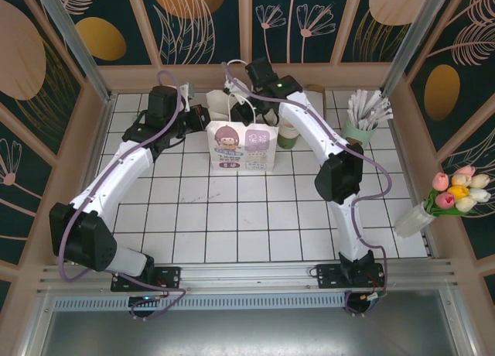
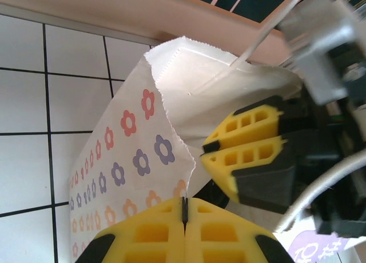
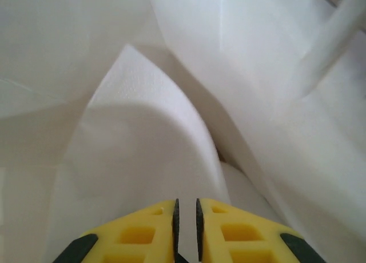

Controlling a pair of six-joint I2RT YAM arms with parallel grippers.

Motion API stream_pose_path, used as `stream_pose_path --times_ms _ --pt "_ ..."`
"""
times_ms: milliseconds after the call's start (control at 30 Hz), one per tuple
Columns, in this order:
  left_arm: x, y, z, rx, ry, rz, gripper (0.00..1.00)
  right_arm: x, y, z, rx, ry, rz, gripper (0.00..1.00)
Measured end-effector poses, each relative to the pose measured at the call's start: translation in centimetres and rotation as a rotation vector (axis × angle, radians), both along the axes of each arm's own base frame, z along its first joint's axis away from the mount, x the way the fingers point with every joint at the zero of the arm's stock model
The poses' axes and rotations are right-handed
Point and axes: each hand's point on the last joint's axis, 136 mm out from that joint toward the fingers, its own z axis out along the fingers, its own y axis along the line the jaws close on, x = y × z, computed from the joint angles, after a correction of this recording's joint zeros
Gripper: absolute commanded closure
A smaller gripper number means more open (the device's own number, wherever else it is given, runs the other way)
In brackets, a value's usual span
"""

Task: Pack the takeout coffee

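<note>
Nearest, the tiled surface [image 1: 232,217] lies bare, with tulips [image 1: 458,189] at its right edge; mid-way stands the white paper bag [image 1: 241,148], upright, its mouth held apart. The left pincer [image 2: 184,208] is clamped tight on the bag's left rim. The right pincer [image 3: 186,206] reaches into the mouth, jaws all but together; whether paper sits between them I cannot tell. Inside the bag I see white folds and no cup. Just right of the bag, partly behind the right arm, stands a small green cup that I take for the takeout coffee [image 1: 287,139]; its lid I cannot make out. It should be light, thin-walled and easy to crush or spill; best gripped gently around the body, kept upright. Farthest, a pale holder [image 1: 357,131] carries white sticks [image 1: 370,104].
</note>
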Motion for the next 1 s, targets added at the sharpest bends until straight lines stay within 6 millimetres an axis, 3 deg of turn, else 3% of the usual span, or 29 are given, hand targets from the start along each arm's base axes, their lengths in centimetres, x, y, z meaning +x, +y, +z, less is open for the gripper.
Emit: stream_pose_path --times_ms 433,667,733,767,1000 --pt "0.1 0.4 0.0 0.003 0.012 0.031 1.0 -4.5 -3.1 10.0 0.139 -0.233 0.045 0.52" --pt "-0.3 0.6 0.2 -0.003 0.019 0.036 0.99 -5.6 -4.9 13.7 0.22 -0.353 -0.019 0.38" --pt "-0.5 0.6 0.4 -0.003 0.018 0.036 0.96 -5.9 -5.9 14.5 0.244 -0.386 -0.071 0.25" --pt "-0.6 0.7 0.5 -0.003 0.017 0.036 0.94 -6.1 -6.6 14.8 0.255 -0.406 -0.104 0.04" --pt "-0.6 1.2 1.2 0.024 0.007 0.054 0.79 -7.6 -13.9 15.9 0.322 -0.586 -0.452 0.01"
